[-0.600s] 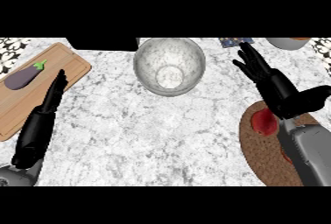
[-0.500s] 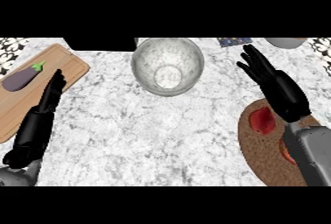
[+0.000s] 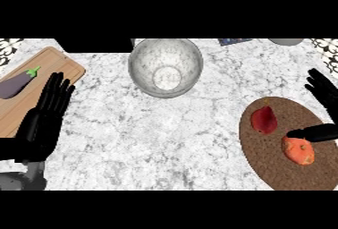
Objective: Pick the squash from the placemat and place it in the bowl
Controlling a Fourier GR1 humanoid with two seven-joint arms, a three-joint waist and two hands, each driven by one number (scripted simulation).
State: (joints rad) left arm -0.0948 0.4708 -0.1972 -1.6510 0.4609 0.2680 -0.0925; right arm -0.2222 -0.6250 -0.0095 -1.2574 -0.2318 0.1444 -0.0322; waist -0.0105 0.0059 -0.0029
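Right hand (image 3: 325, 96) now sits much farther right of the bowl (image 3: 165, 66) than half a second earlier; then it lay stretched up toward the bowl's right side, with wrist and forearm covering much of the placemat (image 3: 280, 156). Now only the fingers show at the right edge, straight and spread, holding nothing. The thumb (image 3: 315, 133) reaches in over the placemat, its tip just beside the orange item's upper edge; contact cannot be told.

With the forearm gone from over it, the placemat shows nearly whole: brown, rounded, coarse weave, well to the lower right of the bowl. Earlier the red item and only a sliver of the orange one were visible there; now both items show clearly on it.

- Red item (image 3: 264, 120): deep red, teardrop shape with a small stem tip pointing up, on the placemat's upper left part, the side nearer the bowl.
- Orange squash (image 3: 299, 150): orange, lumpy, rounded, paler speck near its top; lies lower right of the red item, apart from it, farther from the bowl. Not lifted, flat on the mat.

Bowl: clear glass, round, on the marble counter (image 3: 165, 143), same place as before apart from a shift of the view.

Left hand (image 3: 46, 114): lower left of the bowl, fingers straight and together, pointing up, open, holding nothing, its broad side now showing, not edge-on as before. Its fingertips overlap the right edge of the wooden cutting board (image 3: 63, 62), left of the bowl. A purple eggplant (image 3: 18, 83) with green stem lies on that board, unchanged.
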